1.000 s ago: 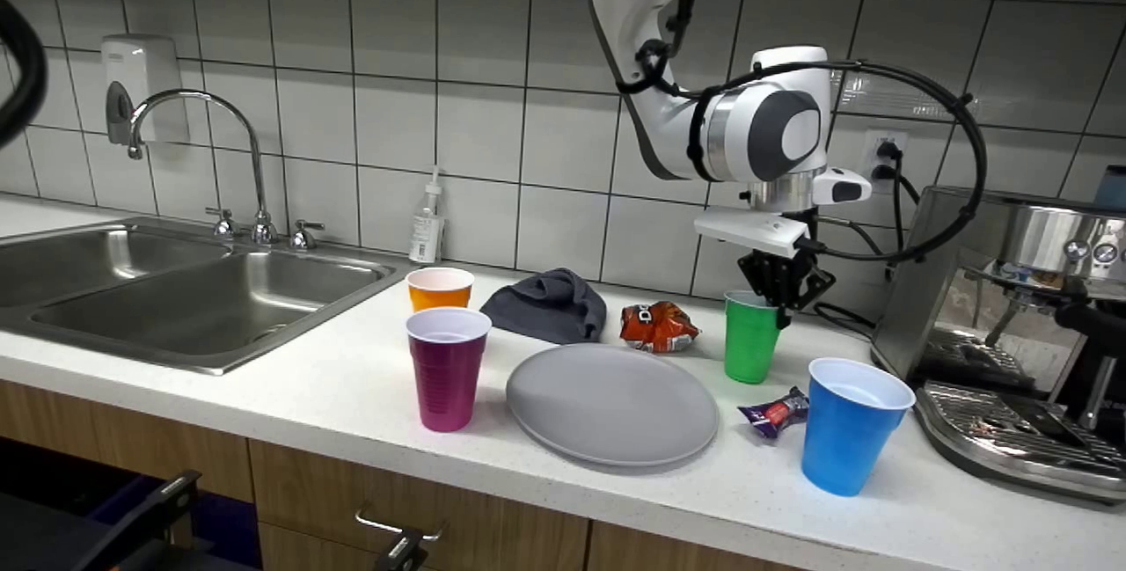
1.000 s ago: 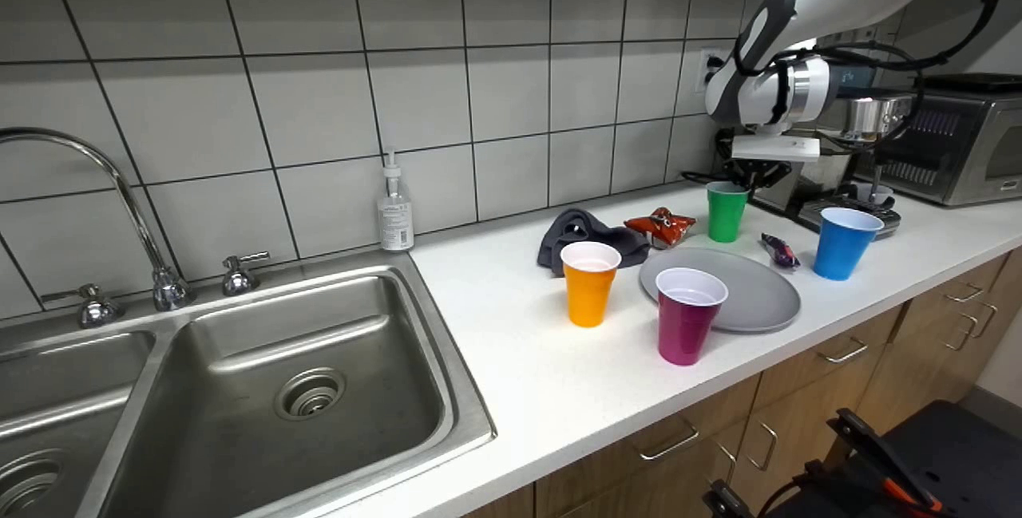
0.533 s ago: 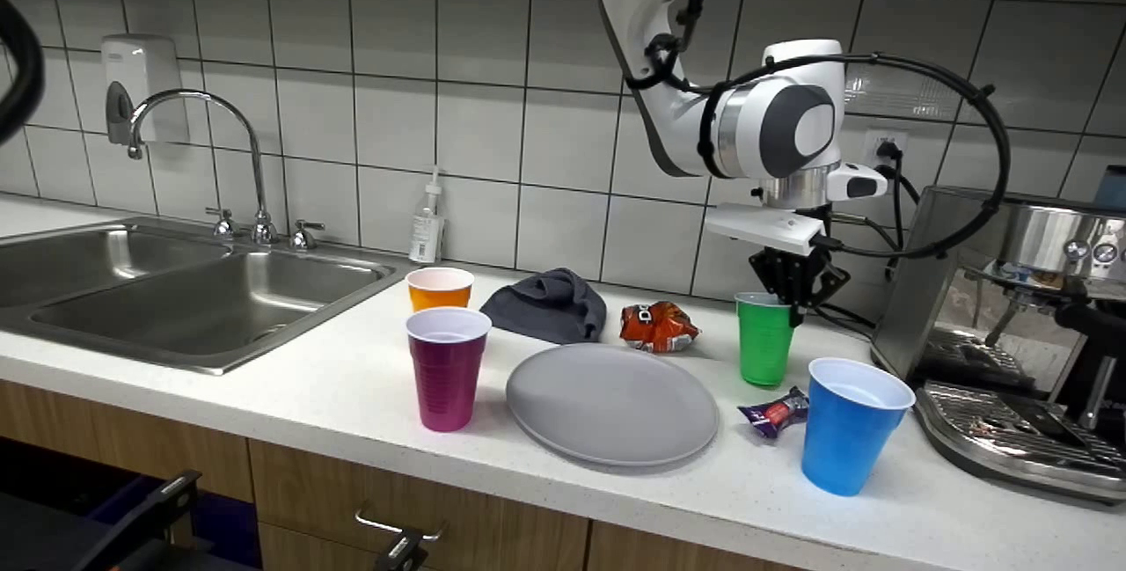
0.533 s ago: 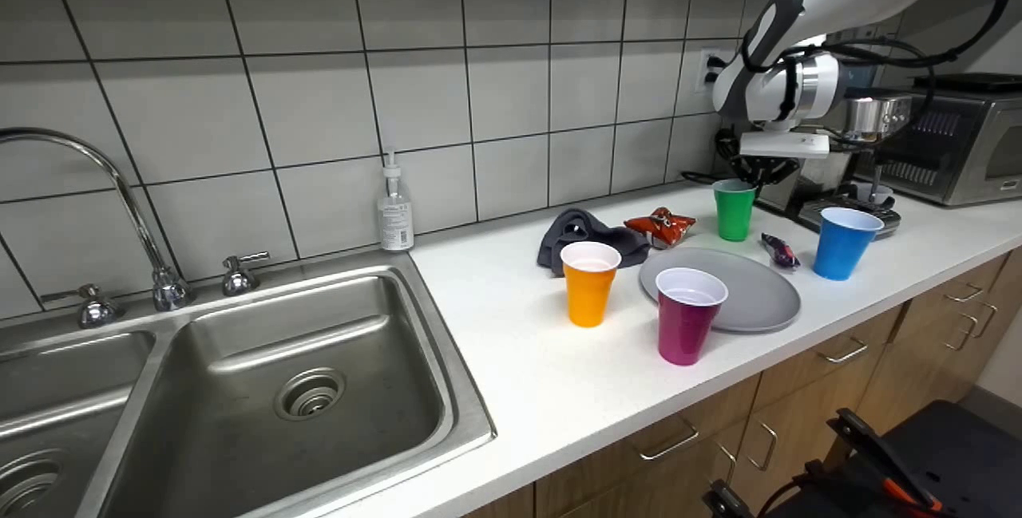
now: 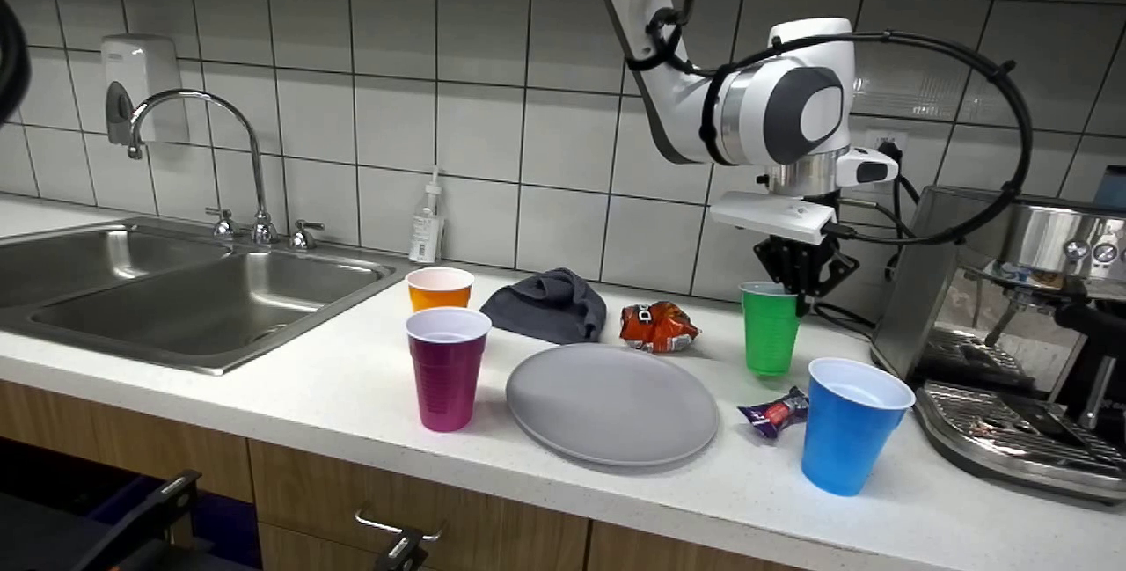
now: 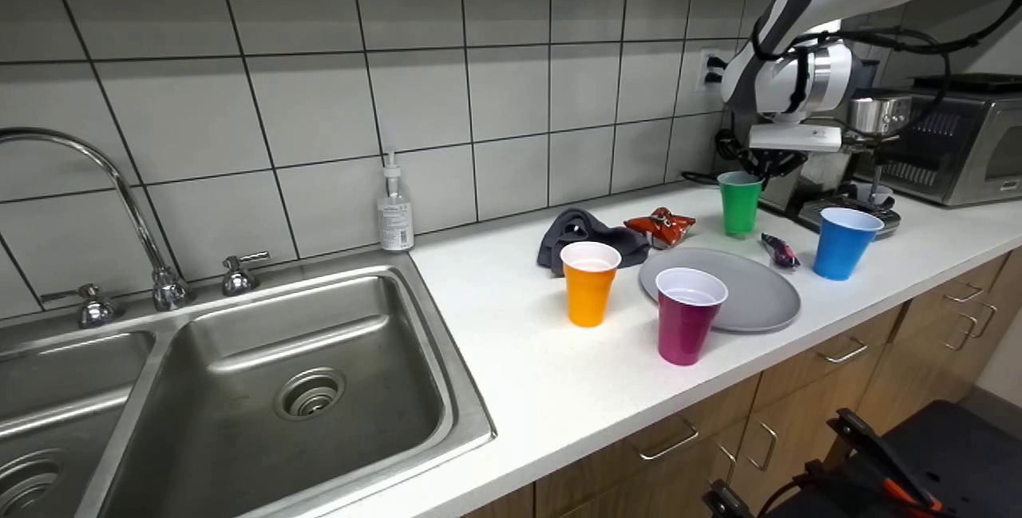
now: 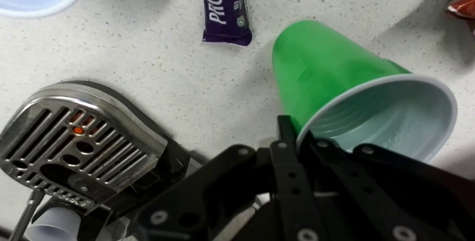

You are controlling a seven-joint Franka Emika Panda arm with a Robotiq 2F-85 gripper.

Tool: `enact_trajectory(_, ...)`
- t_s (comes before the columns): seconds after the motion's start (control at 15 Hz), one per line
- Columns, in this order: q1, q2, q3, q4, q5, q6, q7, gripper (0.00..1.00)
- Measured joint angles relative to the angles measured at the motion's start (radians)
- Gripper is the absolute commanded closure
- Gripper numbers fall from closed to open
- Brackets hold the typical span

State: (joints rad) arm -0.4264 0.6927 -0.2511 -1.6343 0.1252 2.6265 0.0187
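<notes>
My gripper [image 5: 800, 303] is shut on the rim of a green cup [image 5: 769, 333]. In the wrist view the gripper [image 7: 298, 133] has one finger outside and one inside the cup wall, and the green cup [image 7: 315, 62] shows a pale, empty-looking inside. In both exterior views the cup is upright and seems a little above the white counter; it also shows here [image 6: 740, 207]. A purple-wrapped bar [image 5: 778, 413] lies on the counter in front of the cup. A blue cup [image 5: 849, 430] stands beside the bar. A grey plate [image 5: 613, 404] lies nearby.
A red snack bag [image 5: 658, 327] and a dark cloth [image 5: 550, 307] lie near the wall. A purple cup [image 5: 447, 369] and an orange cup [image 6: 589, 286] stand towards the sink [image 6: 311, 326]. A metal coffee machine [image 5: 1038, 325] stands close beside the gripper.
My gripper and the green cup have moved towards the coffee machine and then risen slightly. The cup stays gripped at its rim. The other things have not moved.
</notes>
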Motion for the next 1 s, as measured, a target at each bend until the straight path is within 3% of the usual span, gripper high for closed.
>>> enact_trajectory(1.0, 0.005, -0.228, 0.045, -0.318, 0.000, 0.098, -0.105, 0.99)
